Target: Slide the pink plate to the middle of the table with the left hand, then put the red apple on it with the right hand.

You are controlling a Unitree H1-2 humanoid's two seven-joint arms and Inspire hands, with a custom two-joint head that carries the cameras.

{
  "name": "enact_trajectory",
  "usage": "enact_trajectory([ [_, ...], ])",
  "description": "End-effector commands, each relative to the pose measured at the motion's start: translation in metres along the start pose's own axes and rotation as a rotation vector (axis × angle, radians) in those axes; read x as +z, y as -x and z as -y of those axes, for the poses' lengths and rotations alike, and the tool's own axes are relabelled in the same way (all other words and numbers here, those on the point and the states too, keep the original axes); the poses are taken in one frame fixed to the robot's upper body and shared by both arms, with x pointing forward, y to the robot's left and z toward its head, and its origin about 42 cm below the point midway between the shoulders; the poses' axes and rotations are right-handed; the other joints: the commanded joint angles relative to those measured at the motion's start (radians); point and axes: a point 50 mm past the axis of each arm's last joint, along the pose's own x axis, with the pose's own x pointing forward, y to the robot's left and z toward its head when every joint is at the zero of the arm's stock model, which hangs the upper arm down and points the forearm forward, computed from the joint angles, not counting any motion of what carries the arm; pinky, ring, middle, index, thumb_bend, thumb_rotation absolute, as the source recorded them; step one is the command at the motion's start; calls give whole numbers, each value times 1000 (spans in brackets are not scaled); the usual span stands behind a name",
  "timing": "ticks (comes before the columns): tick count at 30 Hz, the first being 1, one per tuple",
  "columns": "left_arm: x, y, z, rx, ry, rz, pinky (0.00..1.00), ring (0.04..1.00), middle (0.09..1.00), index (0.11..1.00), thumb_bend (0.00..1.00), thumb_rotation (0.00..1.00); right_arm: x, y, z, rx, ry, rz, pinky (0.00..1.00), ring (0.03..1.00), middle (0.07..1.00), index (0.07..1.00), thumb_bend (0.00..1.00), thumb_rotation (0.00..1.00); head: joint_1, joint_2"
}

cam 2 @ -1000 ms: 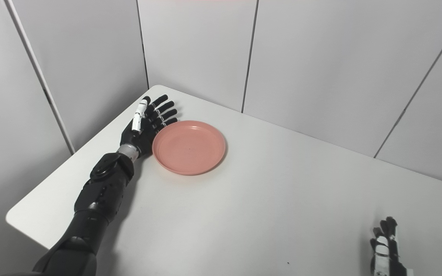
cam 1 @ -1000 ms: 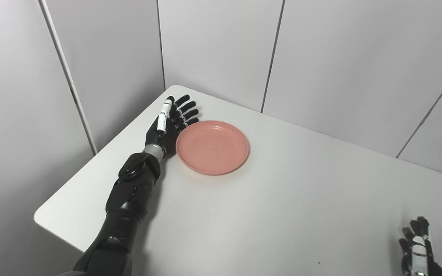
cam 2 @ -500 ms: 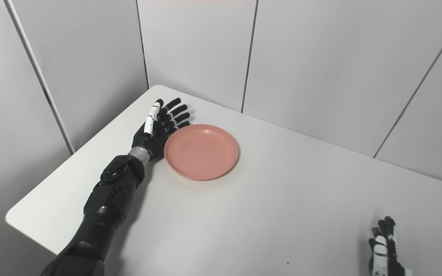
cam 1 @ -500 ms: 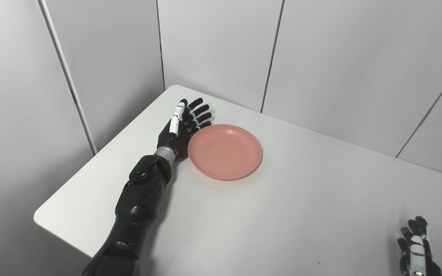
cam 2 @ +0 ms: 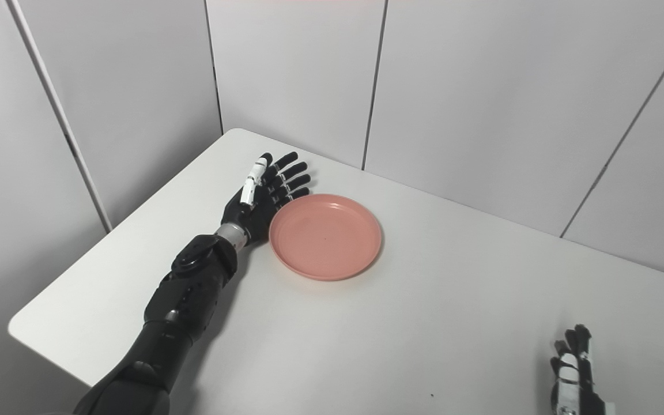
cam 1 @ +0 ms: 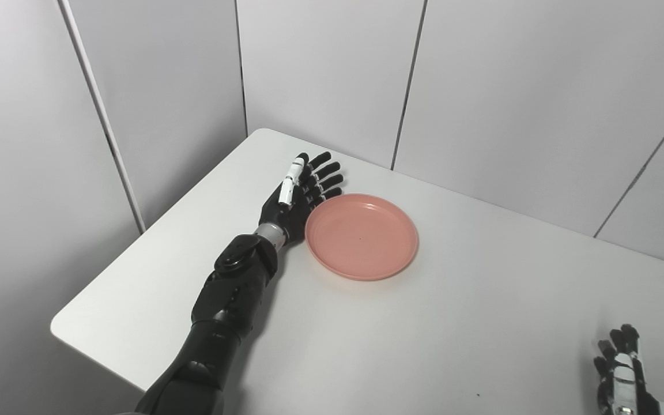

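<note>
Pink plate [cam 1: 362, 237] sits vs my left hand [cam 1: 297, 196], fingers spread flat to shove it w/o gripping; right hand [cam 1: 623, 374] waits, fingers apart, empty.

Light was bright, even and soft. The table [cam 1: 424, 323] looked almost washed out (no hard glare), with faint shadows beside the left arm [cam 1: 234, 288] and under the plate [cam 1: 361, 236]. Both views were sharp throughout.
</note>
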Motion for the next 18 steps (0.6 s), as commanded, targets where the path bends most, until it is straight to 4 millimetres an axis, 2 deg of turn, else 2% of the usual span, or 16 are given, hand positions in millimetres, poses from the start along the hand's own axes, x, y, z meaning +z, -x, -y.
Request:
enact_trajectory([
  [1, -24, 2, 3, 8, 10, -84, 866, 858, 862, 850, 310, 1000, 5, -3, -2, 6, -12, 56, 1000, 976, 990, 1000, 89, 1000, -3, 4],
  [18, -49, 4, 24, -13, 43, -126, 840, 839, 843, 832, 312, 1000, 6, -3, -5, -7, 3, 57, 961, 953, 968, 980, 122, 1000, -38, 35],
])
